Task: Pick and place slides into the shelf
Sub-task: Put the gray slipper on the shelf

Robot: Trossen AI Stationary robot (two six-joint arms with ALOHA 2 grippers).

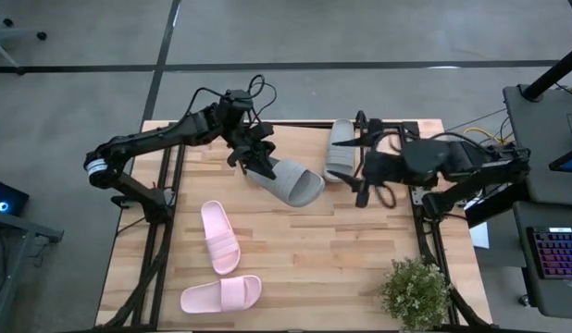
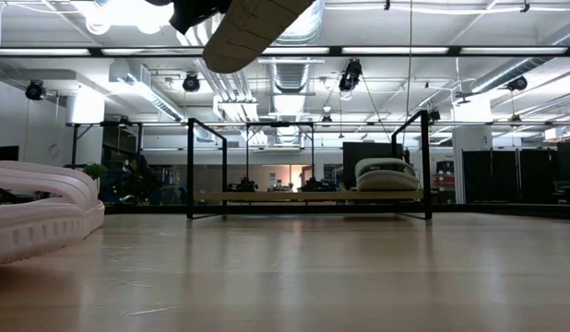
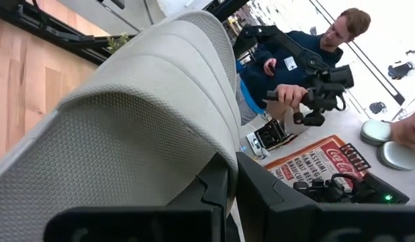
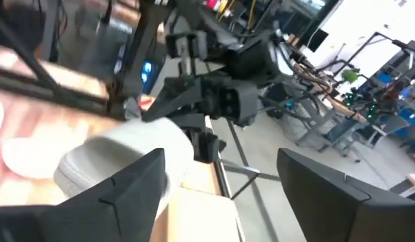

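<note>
Your left end effector [image 1: 258, 159] is clamped on a grey slide [image 1: 293, 180], held off the worktop [image 1: 341, 250], long axis running toward lower right. The shelf [image 1: 295, 128] lies just above it in frame, w/ one grey slide [image 1: 341, 148] already in. Right end effector [image 1: 365, 176] is spread, holding nothing, beside that one.

A grey sandal [image 2: 253, 32] hangs at the top edge, sole facing down, well above the table [image 2: 313, 277], with a dark shape [image 2: 197, 13] at its upper end that is probably a gripper, though too little shows to be sure. Across the table stands the shelf [image 2: 308, 195], its black frame upright, with a second grey sandal [image 2: 386, 174] resting on the board's right end. A pink sandal [image 2: 36, 217] lies close at the left edge.
</note>
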